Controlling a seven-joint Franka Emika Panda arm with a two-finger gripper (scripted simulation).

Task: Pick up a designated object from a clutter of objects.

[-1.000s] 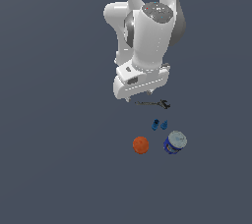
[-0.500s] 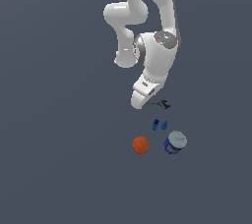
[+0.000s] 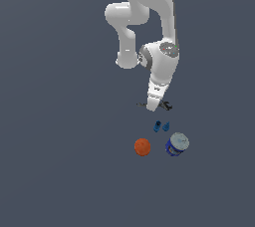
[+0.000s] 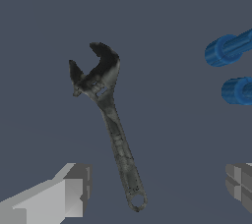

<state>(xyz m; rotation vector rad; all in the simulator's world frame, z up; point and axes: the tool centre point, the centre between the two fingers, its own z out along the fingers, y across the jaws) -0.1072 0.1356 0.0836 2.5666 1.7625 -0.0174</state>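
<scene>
The designated object, a slim dark metal wrench [image 4: 116, 137], lies flat on the grey floor with its open jaw [image 4: 96, 70] at one end and a ring hole at the other. In the wrist view my gripper [image 4: 157, 189] is open, and the two pale fingers [image 4: 56, 196] stand on either side of the handle's ring end without touching it. In the exterior view the gripper [image 3: 155, 103] hangs low right over the wrench [image 3: 168, 105], hiding its middle. The rest of the clutter of objects lies a little nearer the camera.
Two tiny blue pieces [image 3: 161, 126] lie just beyond the wrench, also visible close by as the blue pieces [image 4: 231, 68]. An orange ball [image 3: 142, 147] and a blue jar with a pale lid [image 3: 177, 144] sit side by side further on. Grey floor surrounds them.
The arm has swung down and the hand has dropped from well above the floor to just over the wrench. The objects have not moved.
</scene>
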